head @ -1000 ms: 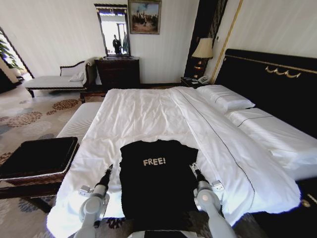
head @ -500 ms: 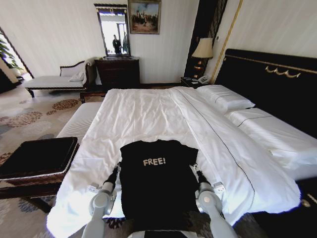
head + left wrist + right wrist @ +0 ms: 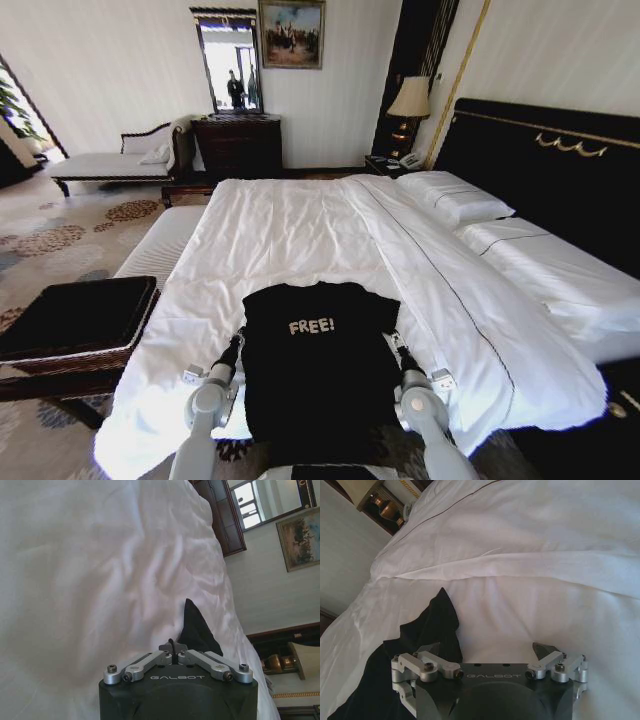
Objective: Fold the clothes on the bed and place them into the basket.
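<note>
Clothes [image 3: 315,370] are represented by one black short-sleeved T-shirt, spread flat and face up at the foot edge of the bed [image 3: 300,230], its white "FREE!" lettering readable and its hem draped over that edge toward the robot. The fabric lies mostly smooth, with one sleeve spread to each side and no fold yet made.

Both sides of the shirt are flanked by the arms, apparently so that the two edges can be taken together for a first fold. The left end effector [image 3: 236,343] is placed at the shirt's left edge, just below the sleeve; in the left wrist view its fingers [image 3: 172,647] are seen drawn together, with a point of black cloth just past them, though whether cloth is pinched cannot be told. The right end effector [image 3: 393,342] is set at the right edge, and in the right wrist view its fingers [image 3: 543,649] are seen spread apart on the white sheet, with the shirt's sleeve lying just beside one of them, not gripped.

The basket [image 3: 75,315], a shallow black tray with a patterned brown rim, stands on a dark wooden bench off the bed's left side, well apart from the shirt.
</note>
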Controlling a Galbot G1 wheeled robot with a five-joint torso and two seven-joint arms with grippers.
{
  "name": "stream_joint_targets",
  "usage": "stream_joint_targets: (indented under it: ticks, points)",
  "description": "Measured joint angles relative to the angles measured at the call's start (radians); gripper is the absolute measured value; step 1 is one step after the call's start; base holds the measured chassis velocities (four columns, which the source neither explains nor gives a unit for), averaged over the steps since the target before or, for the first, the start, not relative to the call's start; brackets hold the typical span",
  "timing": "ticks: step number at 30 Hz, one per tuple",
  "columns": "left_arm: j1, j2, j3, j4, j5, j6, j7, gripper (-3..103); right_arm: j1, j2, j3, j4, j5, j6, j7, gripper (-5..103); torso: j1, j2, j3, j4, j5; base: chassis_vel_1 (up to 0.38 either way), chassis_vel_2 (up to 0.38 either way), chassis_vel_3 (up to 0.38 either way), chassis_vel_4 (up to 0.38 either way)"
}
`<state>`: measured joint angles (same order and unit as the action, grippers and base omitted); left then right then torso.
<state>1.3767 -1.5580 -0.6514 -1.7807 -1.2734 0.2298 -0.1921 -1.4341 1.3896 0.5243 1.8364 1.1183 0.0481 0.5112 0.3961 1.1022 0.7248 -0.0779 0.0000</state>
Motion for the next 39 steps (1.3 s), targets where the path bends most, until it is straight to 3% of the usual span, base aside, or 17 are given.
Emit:
stream_joint_targets:
  ticks: [11, 26, 29, 30, 31, 33, 37, 39]
  points:
    - [0.096, 0.045, -0.047, -0.134, 0.012, -0.03, -0.012, 0, 0.006, 0.009, -0.003, 0.0, -0.005, -0.001, 0.001, 100, 0.0, 0.0, 0.0, 0.0, 0.0001, 0.0, 0.0, 0.0, 0.0]
    - [0.129, 0.043, -0.074, -0.116, 0.055, -0.054, -0.022, 0, 0.02, 0.029, -0.035, -0.006, -0.029, -0.001, 0.002, 100, 0.0, 0.0, 0.0, 0.0, -0.0001, 0.0, 0.0, 0.0, 0.0]
    - [0.14, 0.043, -0.064, -0.13, 0.059, -0.042, -0.026, 11, 0.018, 0.027, -0.033, -0.007, -0.028, -0.001, 0.002, 100, 0.0, 0.0, 0.0, 0.0001, 0.0, 0.0, 0.0, 0.0, 0.0]
    - [0.17, 0.049, -0.061, -0.187, 0.03, -0.03, -0.043, 27, 0.018, 0.019, -0.022, -0.011, -0.019, -0.001, 0.0, 100, 0.0, 0.0, 0.0, 0.0001, 0.0001, 0.0, 0.0, 0.0, 0.0]
    - [0.177, 0.052, -0.065, -0.204, 0.01, -0.026, -0.046, 32, 0.018, 0.017, -0.019, -0.013, -0.015, -0.001, 0.0, 100, 0.0, 0.0, 0.0, 0.0002, 0.0001, 0.0, 0.0, 0.0, 0.0]
    - [0.179, 0.053, -0.068, -0.213, 0.0, -0.024, -0.047, 32, 0.018, 0.016, -0.018, -0.014, -0.014, -0.001, -0.001, 100, 0.0, 0.0, 0.0, 0.0002, 0.0002, 0.0, 0.0, 0.0, 0.0]
    - [0.146, 0.059, -0.074, -0.205, -0.007, -0.015, -0.047, 54, 0.02, 0.013, -0.016, -0.025, -0.01, 0.0, -0.004, 100, 0.0, 0.0, 0.0, 0.0, 0.0001, 0.0, 0.0, 0.0, 0.0]
    - [0.128, 0.059, -0.071, -0.184, 0.0, -0.013, -0.048, 59, 0.021, 0.013, -0.017, -0.025, -0.01, 0.0, -0.004, 100, 0.0, 0.0, 0.0, -0.0001, -0.0001, 0.0, 0.0, 0.0, 0.0]
